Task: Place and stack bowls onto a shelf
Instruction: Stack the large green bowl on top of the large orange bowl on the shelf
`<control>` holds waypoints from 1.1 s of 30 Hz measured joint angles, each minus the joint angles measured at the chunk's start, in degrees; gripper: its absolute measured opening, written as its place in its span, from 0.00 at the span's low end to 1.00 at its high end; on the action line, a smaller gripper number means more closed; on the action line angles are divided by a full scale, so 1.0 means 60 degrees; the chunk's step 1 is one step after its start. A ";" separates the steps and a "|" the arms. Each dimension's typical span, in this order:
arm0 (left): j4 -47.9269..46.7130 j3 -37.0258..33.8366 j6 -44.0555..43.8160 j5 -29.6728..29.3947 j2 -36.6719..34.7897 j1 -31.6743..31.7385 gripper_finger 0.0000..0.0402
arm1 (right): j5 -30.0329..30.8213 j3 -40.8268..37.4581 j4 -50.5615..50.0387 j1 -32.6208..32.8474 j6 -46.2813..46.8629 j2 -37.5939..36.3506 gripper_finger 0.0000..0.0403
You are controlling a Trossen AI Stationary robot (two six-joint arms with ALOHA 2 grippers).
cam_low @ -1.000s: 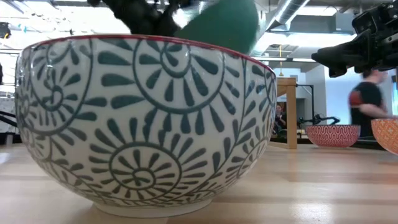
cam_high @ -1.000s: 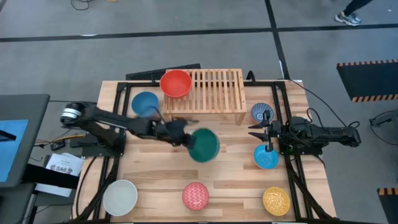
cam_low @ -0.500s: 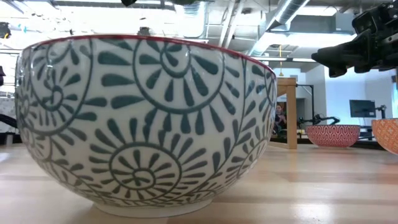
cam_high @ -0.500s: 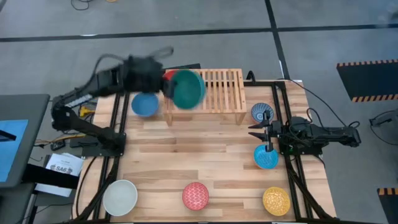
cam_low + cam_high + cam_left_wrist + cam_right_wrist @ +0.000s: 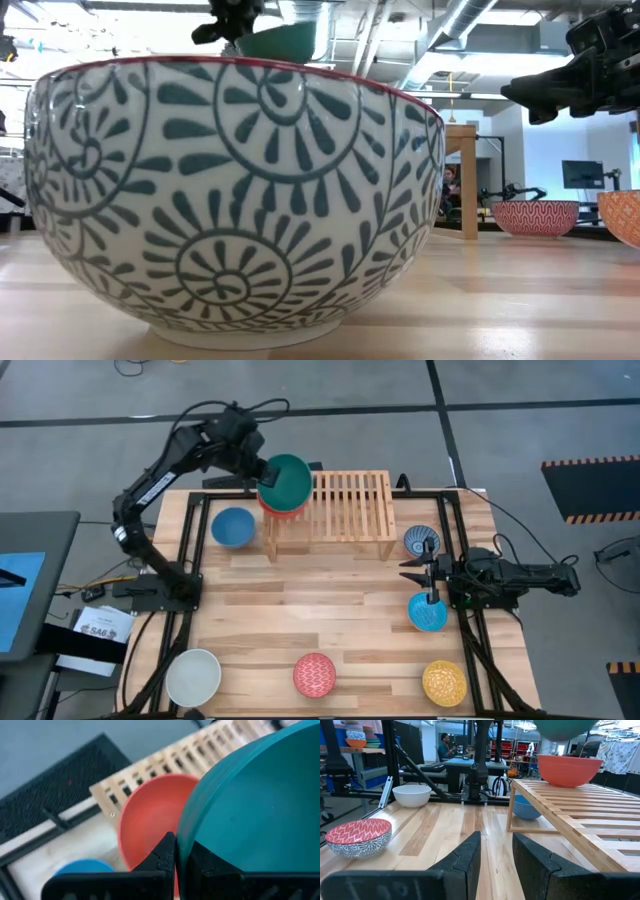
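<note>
My left gripper [image 5: 262, 472] is shut on the teal bowl [image 5: 289, 480] and holds it in the air just over the plain red bowl [image 5: 279, 510]. The red bowl stands on the left end of the slatted wooden shelf [image 5: 345, 505]. The right wrist view shows a gap between the teal bowl [image 5: 562, 729] and the red bowl [image 5: 569, 770]. My right gripper [image 5: 405, 572] is open and waits near the table's right edge, between the blue-white patterned bowl [image 5: 422, 542] and the light blue bowl [image 5: 428, 612]. My left gripper pinches the teal bowl's rim [image 5: 181, 845], one finger [image 5: 205, 865] inside the bowl and the other [image 5: 161, 857] outside its wall. The fingers come from the table's left, slanting down. The bowl is lifted clear, nearly upright, above the red bowl [image 5: 145, 820].
A plain blue bowl [image 5: 233, 526] sits on the table left of the shelf. Along the near edge stand a white bowl [image 5: 193, 676], a red patterned bowl [image 5: 314, 675] and a yellow bowl [image 5: 444, 683]. The rest of the shelf's slatted top [image 5: 580, 815] is bare.
My left gripper has carried the teal bowl from low over the table's middle up and toward the far edge, ending over the red bowl at the shelf's left end. The bowl stayed in the hold throughout.
</note>
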 joint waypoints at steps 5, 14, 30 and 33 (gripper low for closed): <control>0.0000 0.0000 0.0202 0.0516 0.0277 0.0599 0.00 | 0.0000 0.0000 0.0000 0.0003 -0.0002 0.0000 0.34; -0.0788 -0.0239 0.0640 0.1764 0.0367 0.1623 0.00 | 0.0000 0.0004 0.0000 0.0000 -0.0002 0.0000 0.34; -0.0882 -0.0433 0.0773 0.1784 0.0729 0.1294 0.00 | 0.0000 0.0000 0.0000 0.0000 0.0000 0.0000 0.34; -0.0704 -0.0433 0.0762 0.1755 0.0947 0.1172 0.00 | 0.0000 0.0002 0.0001 0.0002 0.0000 0.0000 0.34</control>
